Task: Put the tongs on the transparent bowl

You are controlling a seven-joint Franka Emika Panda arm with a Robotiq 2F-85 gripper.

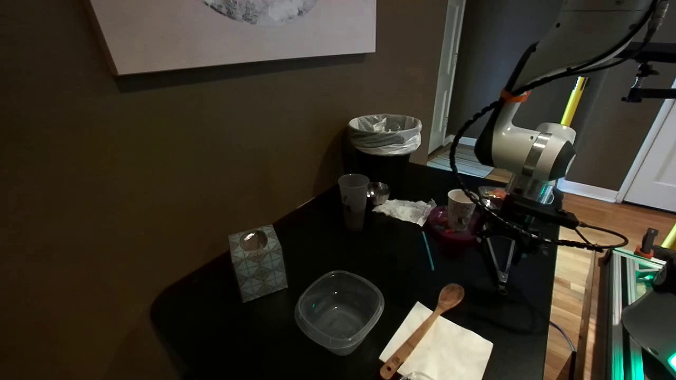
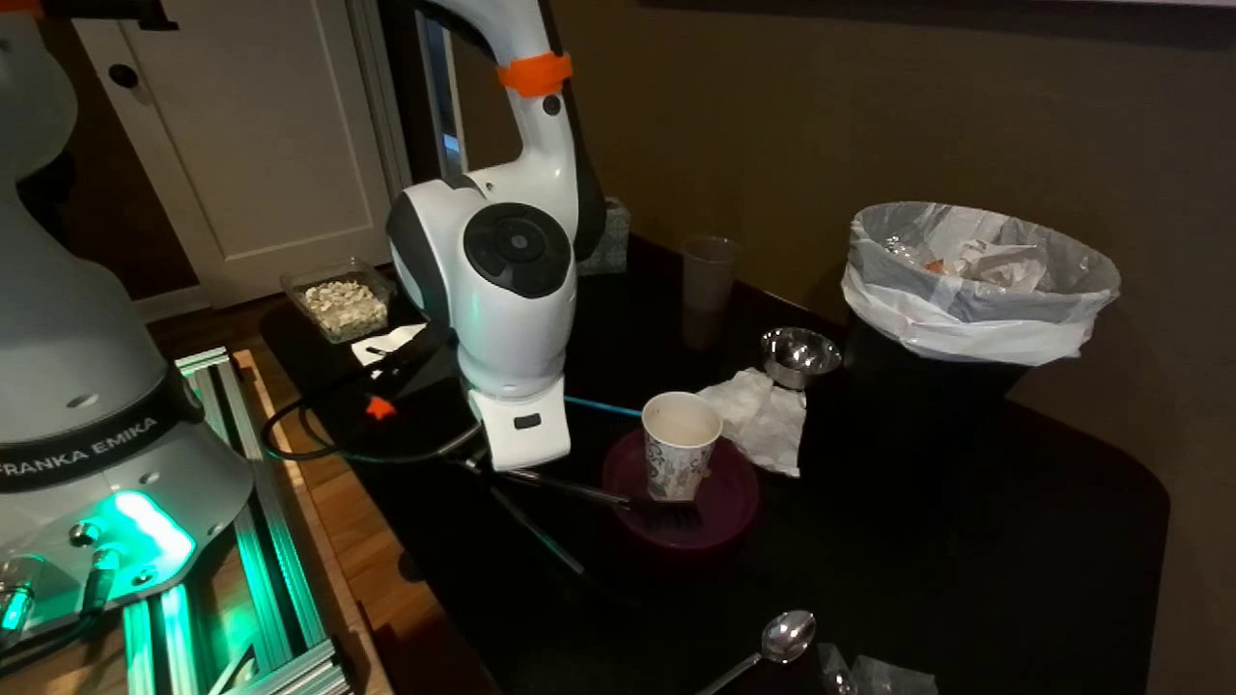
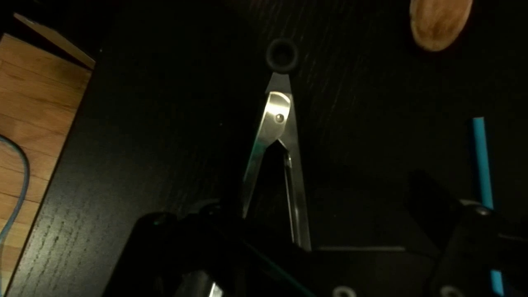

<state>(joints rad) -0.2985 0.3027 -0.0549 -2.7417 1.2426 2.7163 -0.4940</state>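
Tongs (image 3: 272, 123) lie splayed on the counter (image 3: 156, 156), partly beneath the end effector (image 3: 317, 198), its jaws wide apart; catching only one leg could make them twist loose

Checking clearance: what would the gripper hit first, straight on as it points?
Probably the tongs, partly hidden behind the gripper in the wrist view; depth is unclear, so perhaps the table.

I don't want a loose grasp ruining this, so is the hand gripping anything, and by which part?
Nothing is held: the hand is open, its fingers spread wide, and the tongs are below it, ungripped.
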